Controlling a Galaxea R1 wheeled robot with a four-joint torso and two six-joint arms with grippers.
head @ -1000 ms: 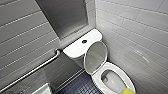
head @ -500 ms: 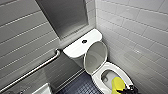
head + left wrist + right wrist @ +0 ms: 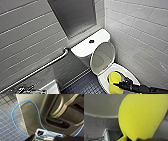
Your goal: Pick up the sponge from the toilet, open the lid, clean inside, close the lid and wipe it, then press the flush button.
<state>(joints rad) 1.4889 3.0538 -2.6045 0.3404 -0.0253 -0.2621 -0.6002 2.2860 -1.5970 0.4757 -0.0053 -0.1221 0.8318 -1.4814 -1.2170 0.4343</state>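
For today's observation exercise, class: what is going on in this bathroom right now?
The robot's right gripper holds the yellow sponge above the bowl of the white toilet. The lid stands raised against the tank, so this looks like the step of cleaning inside. The dark button on the tank top is untouched.

One bright yellow thick sponge (image 3: 114, 78), one white ceramic toilet (image 3: 85, 47), one white oval plastic lid (image 3: 102, 58), one steel grab rail (image 3: 45, 67).

head camera overlooks toilet (image 3: 87, 46) from above; right wrist hugs sponge (image 3: 141, 116).
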